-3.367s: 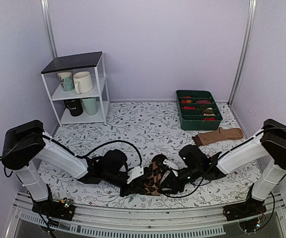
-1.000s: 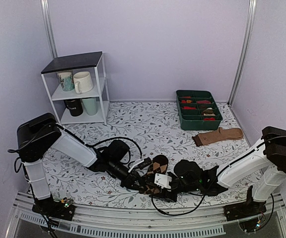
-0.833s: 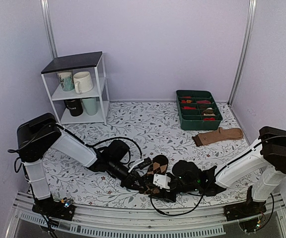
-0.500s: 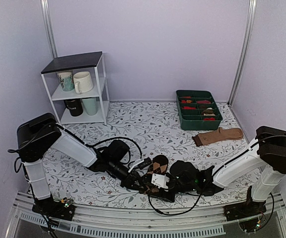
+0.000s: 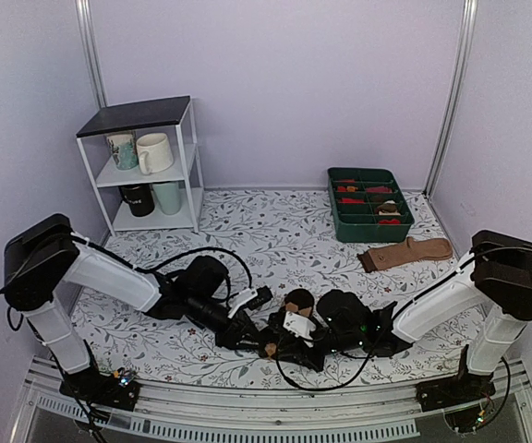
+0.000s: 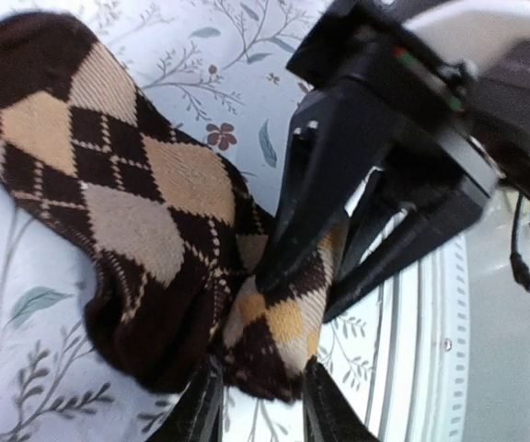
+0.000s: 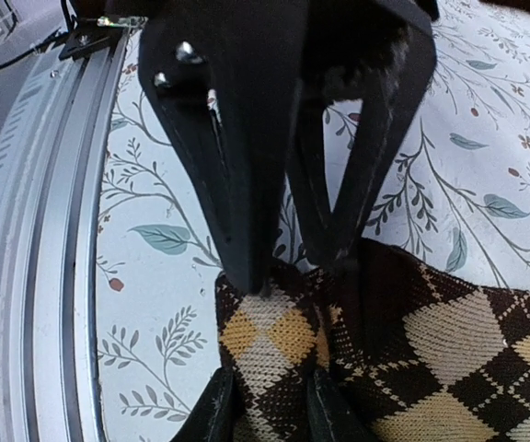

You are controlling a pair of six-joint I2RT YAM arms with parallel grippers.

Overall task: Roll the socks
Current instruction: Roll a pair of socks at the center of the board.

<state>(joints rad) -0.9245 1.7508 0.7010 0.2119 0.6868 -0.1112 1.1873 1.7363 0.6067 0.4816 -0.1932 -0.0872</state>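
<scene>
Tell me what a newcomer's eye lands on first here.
The two arms meet low at the near edge of the table. There the right gripper pinches the dark argyle socks, nose to nose with the open left gripper. Next come the green tray at the far right, with a tan sock lying in front of it, and the white shelf of mugs at the far left.
</scene>
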